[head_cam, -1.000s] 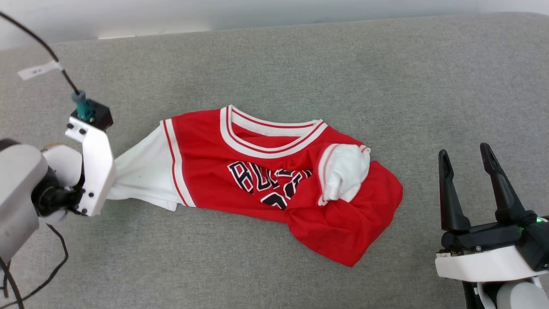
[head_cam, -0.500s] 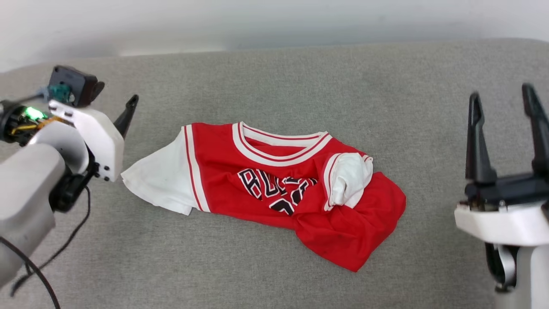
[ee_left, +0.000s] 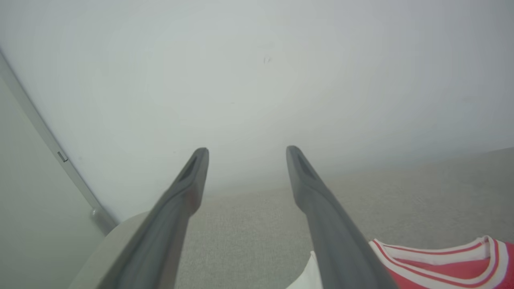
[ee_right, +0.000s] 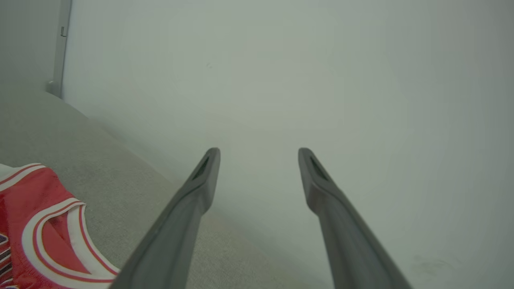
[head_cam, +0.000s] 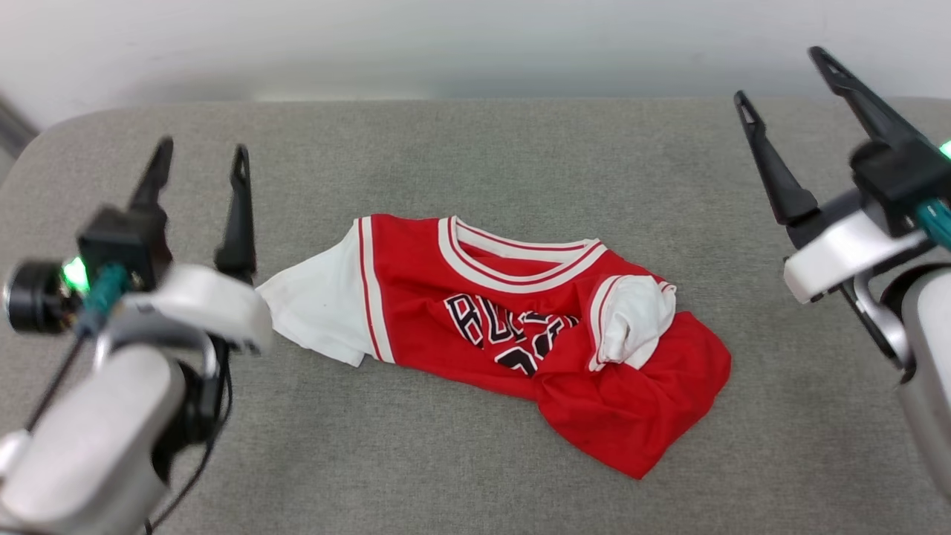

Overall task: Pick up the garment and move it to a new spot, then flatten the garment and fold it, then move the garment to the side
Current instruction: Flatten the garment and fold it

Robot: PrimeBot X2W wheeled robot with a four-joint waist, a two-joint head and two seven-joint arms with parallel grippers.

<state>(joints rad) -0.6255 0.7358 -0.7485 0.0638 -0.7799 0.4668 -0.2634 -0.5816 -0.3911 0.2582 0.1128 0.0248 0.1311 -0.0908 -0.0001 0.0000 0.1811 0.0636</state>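
Note:
The garment [head_cam: 513, 342], a red jersey with white sleeves, striped trim and black lettering, lies crumpled on the grey cushioned surface [head_cam: 475, 163]. Its left sleeve is spread out flat, while the right sleeve and lower hem are bunched over the front. My left gripper [head_cam: 200, 160] is raised at the left, open and empty. My right gripper [head_cam: 780, 74] is raised at the far right, open and empty. The collar edge of the garment [ee_left: 441, 263] shows in the left wrist view beside the left gripper [ee_left: 245, 154]. The garment [ee_right: 36, 233] also appears left of the right gripper [ee_right: 259, 154].
A pale wall [head_cam: 475, 44] runs behind the grey surface. A dark cable [head_cam: 200, 453] hangs from my left arm. Bare grey fabric stretches in front of and behind the garment.
My left gripper let go of the white sleeve, opened and lifted away. The right gripper rose higher. The head camera shifted, so the whole scene sits lower and further right.

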